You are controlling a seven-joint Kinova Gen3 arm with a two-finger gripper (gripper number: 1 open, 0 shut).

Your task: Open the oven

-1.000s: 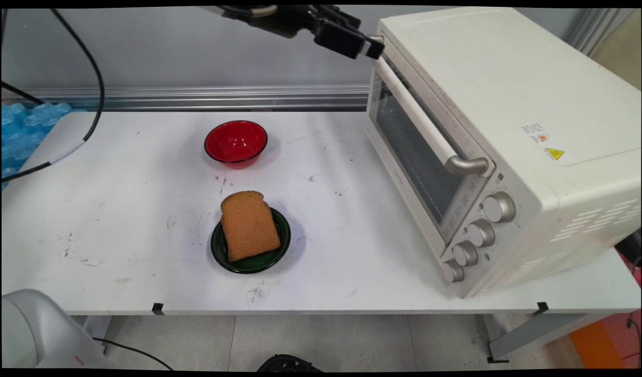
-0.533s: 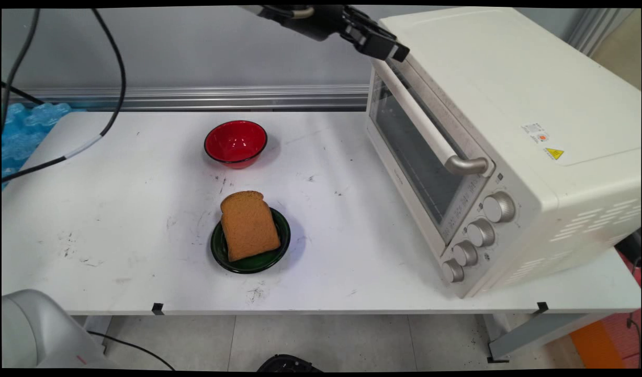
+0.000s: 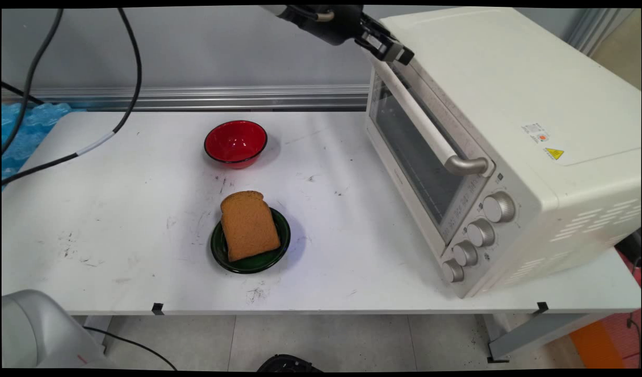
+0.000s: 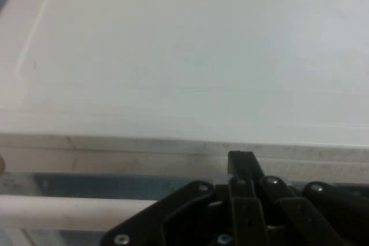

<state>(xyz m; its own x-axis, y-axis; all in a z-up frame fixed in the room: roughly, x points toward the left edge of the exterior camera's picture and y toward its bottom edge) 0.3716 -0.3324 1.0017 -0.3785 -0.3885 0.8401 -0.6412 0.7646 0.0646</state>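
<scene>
Black two-finger gripper (image 3: 399, 54) poised at the top front corner of the cream-white metal toaster oven (image 3: 509, 94), just above the far end of its long pale door handle (image 3: 420, 120). Fingertips pressed together, pinching nothing, right by the oven's upper edge; contact hard to judge. Glass oven door (image 3: 415, 152) shut, handle not gripped. Brown slice of bread (image 3: 249, 225) lying untouched on the round dark-green plate (image 3: 271, 256), mid-table, well apart from the oven. Empty red bowl (image 3: 236, 142) behind it on the white table (image 3: 116, 209).
</scene>
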